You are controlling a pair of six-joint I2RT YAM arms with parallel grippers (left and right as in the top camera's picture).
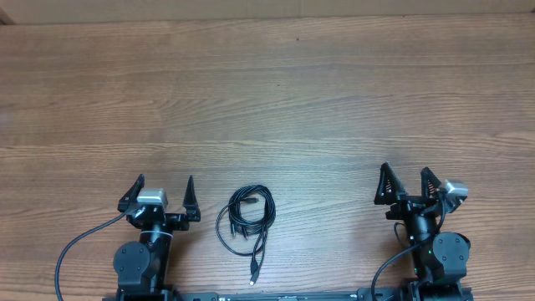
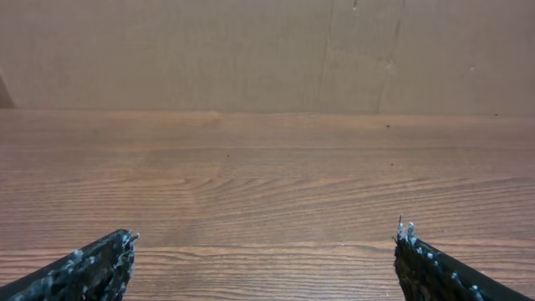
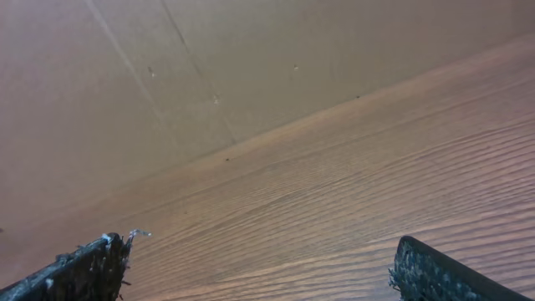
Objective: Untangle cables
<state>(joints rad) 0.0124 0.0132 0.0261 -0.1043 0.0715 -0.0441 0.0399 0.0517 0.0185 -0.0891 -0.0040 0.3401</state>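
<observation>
The cables lie as one loose black coil on the wooden tabletop, at the lower middle of the overhead frame, between the two arms. The coil is a rough oval of several loops laid over one another. One strand runs down from it toward the bottom edge and ends in a small plug. Nothing touches the coil.

The left tool sits at the lower left of the overhead frame, just beside the coil and apart from it. Its jaws are spread wide and point toward the top of the frame, with nothing between them. In the left wrist view the left tool shows only as two dark fingertips in the bottom corners, with bare wood grain between them and a plain beige board beyond.

The right tool sits at the lower right, well apart from the coil, its jaws also spread wide and holding nothing. The right wrist view is tilted. There the right tool frames only bare tabletop, and the cables are out of sight.
</observation>
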